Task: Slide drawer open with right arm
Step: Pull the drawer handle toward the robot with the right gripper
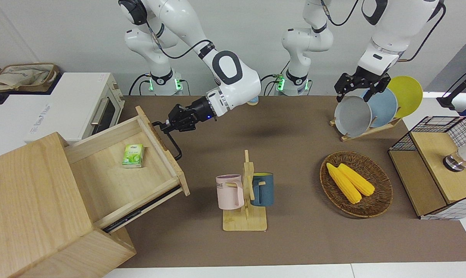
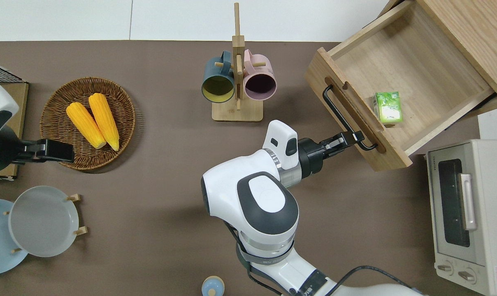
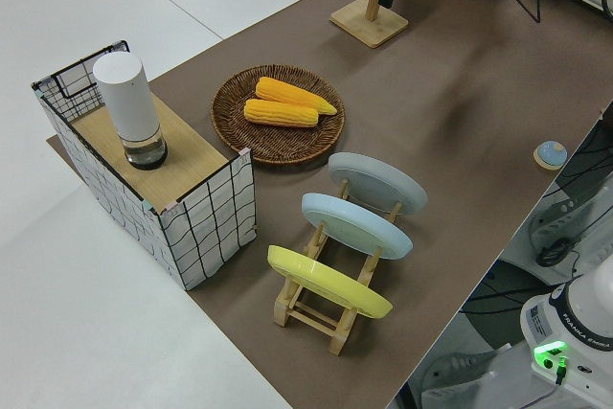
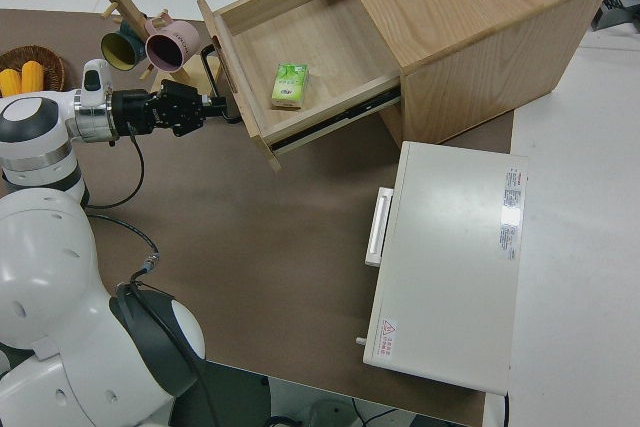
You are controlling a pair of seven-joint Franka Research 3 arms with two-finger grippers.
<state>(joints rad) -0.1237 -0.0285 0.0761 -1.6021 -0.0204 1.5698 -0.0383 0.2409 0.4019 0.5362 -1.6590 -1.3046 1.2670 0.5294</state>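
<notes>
the right arm's gripper (image 2: pixel 352 137) has its fingers closed on the black bar handle (image 2: pixel 344 119) of the drawer (image 2: pixel 400 78), which stands pulled well out of the wood box (image 1: pixel 28 200) at the tabletop's (image 2: pixel 158 181) corner farthest from the robots, at the right arm's end. a green carton (image 2: pixel 387 107) lies inside. the left arm is parked.

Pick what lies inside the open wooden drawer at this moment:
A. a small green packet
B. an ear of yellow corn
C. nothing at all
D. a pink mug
A: a small green packet lies on the floor of the drawer, close to the front panel, whose black bar handle the right end effector grips at the end nearer to the robots.
</notes>
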